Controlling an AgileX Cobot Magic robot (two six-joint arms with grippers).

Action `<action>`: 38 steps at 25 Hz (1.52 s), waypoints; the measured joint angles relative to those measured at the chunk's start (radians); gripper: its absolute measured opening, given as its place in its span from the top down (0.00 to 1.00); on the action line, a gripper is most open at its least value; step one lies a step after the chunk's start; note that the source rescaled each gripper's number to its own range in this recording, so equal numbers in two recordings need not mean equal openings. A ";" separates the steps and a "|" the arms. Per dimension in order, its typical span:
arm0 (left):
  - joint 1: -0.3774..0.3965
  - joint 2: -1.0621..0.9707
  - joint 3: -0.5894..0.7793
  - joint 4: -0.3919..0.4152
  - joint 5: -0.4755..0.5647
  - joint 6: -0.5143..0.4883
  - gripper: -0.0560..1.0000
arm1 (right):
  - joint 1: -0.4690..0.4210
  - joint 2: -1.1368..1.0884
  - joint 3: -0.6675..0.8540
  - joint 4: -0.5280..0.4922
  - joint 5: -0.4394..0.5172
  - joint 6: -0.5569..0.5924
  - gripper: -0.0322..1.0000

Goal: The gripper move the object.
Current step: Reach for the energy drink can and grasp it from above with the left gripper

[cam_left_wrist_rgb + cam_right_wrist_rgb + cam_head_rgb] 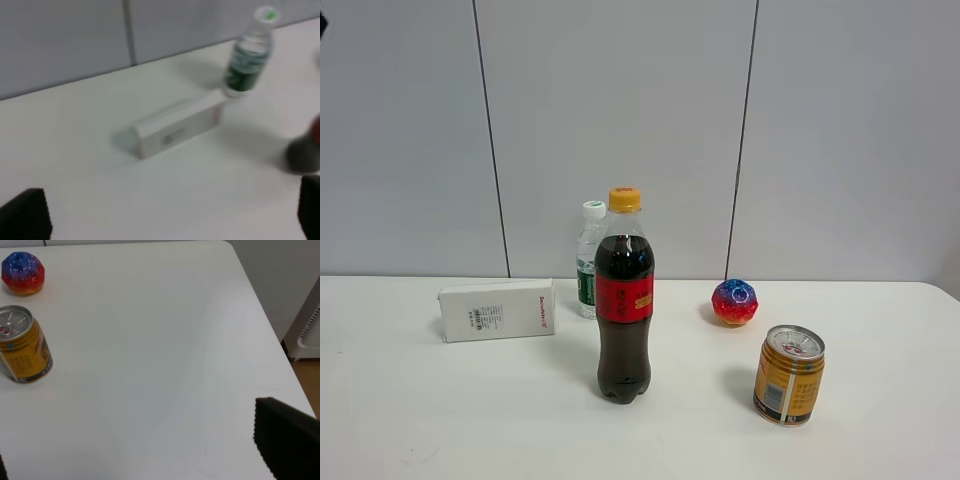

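The gold-orange can (788,375) stands upright on the white table (440,410) at the front right, to the right of the cola bottle (624,296). In the right wrist view the can (22,346) is off to one side, well away from my right gripper (130,435), which is open and empty; one black finger (285,440) shows clearly. My left gripper (170,200) is open and empty, with a black fingertip (27,215) at each lower corner of its blurred view. Only a dark bit of my left arm shows in the exterior view.
A red-blue ball (734,302) lies behind the can and also shows in the right wrist view (22,272). A white box (497,310) and a clear water bottle (588,260) stand at the back left. The table's right edge (280,340) drops to the floor.
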 joint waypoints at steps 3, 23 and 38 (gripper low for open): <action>-0.117 0.000 0.000 0.000 -0.069 -0.072 0.00 | 0.000 0.000 0.000 0.000 0.000 0.000 0.00; -0.669 0.325 0.000 -0.035 -0.633 -0.168 0.00 | 0.000 0.000 0.000 0.000 0.000 0.000 0.00; -0.872 0.465 0.000 0.184 -0.828 -0.168 0.00 | 0.000 0.000 0.000 0.000 0.000 0.000 0.00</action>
